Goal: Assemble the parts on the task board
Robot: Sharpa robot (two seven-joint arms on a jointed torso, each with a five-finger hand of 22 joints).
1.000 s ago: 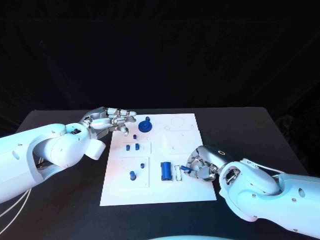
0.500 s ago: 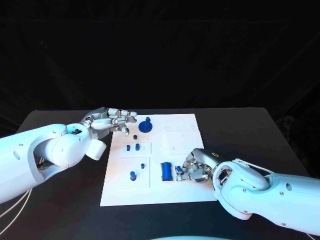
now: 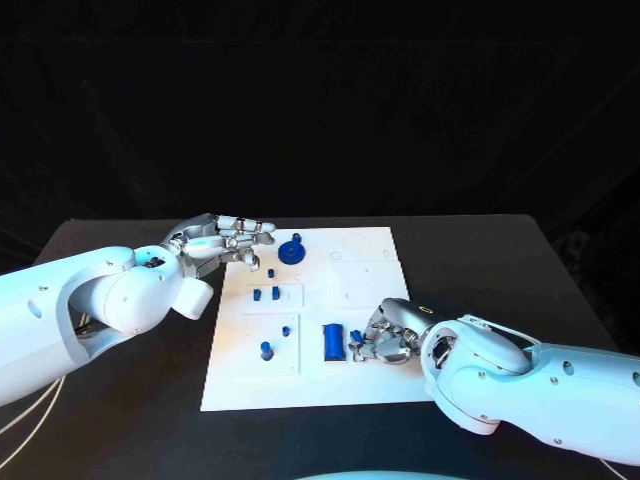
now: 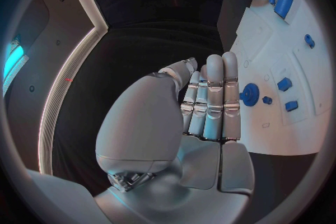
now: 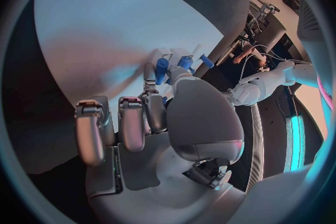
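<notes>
From where I stand, the left hand hovers at the far left corner of the board, fingers straight and held close together, nothing in them; a blue gear stands just beside its fingertips, toward the board's middle. Coming across the board, two small blue pegs sit in a square block, another peg nearer the robot, then a blue cylinder whose long axis runs away from the robot, toward the far edge. Just right of that cylinder lies a slim white slot, and the right hand is above it, pinching a small blue part at its fingertips, the other fingers curled back. The wrist camera shows that blue piece held over the white plate. My guess is the right hand is about to seat it in the slot; the part lies straight ahead of its fingertips, so the move should be downward, the left hand well apart.
</notes>
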